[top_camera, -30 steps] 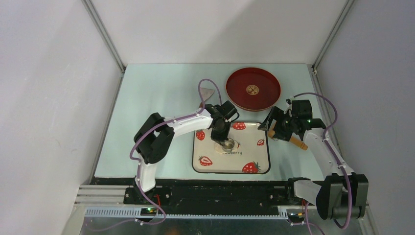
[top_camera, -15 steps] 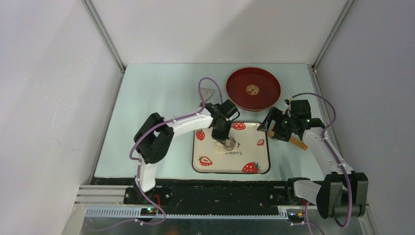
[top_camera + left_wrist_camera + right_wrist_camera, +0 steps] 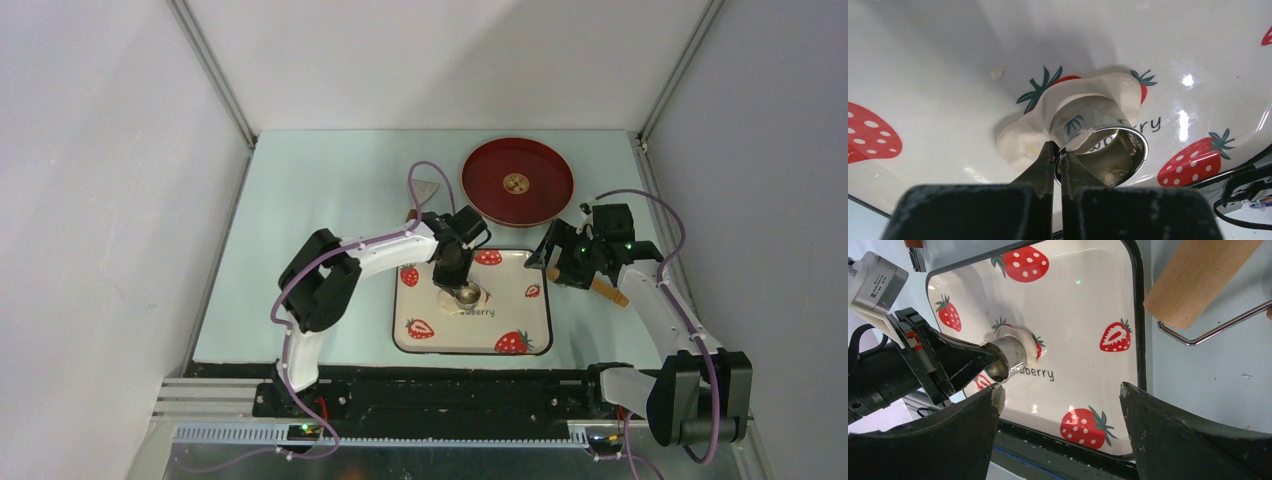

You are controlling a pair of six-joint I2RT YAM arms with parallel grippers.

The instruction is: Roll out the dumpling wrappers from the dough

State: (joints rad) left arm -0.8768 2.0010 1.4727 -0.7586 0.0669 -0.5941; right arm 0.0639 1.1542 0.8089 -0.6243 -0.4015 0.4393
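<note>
Top external view: pale table [image 3: 300,250], tray [image 3: 455,335] with strawberry print lying at its near middle, taken as landmark. Red plate [image 3: 490,195] just past tray's far right corner, apart from it; small pale spot at plate centre, too small to identify. Grey triangular piece [image 3: 428,190] past tray's far left corner, left of the plate. Left arm reaches in over tray's left rim; left gripper [image 3: 462,285] sits over tray's middle, pointing down. Right gripper [image 3: 552,262] hangs off tray's right rim, fingers spread wide, nothing between them. Wooden pin [image 3: 605,290] lies on the table right of the tray, near that gripper. Left wrist view: fingers clenched tight on the near rim of the metal cutter [image 3: 1088,117], one finger either side of the thin wall. Cutter stands upright on tray floor, near the lettering. Dough [image 3: 1020,140] lies on the tray as a flattened pale collar part-way round the cutter's foot, touching it, spreading widest toward tray's left side. Dough scrap stuck on the cutter's rim by the fingertips; more smears inside the ring. One loose crumb [image 3: 996,73] on the tray floor, apart from the dough.
</note>
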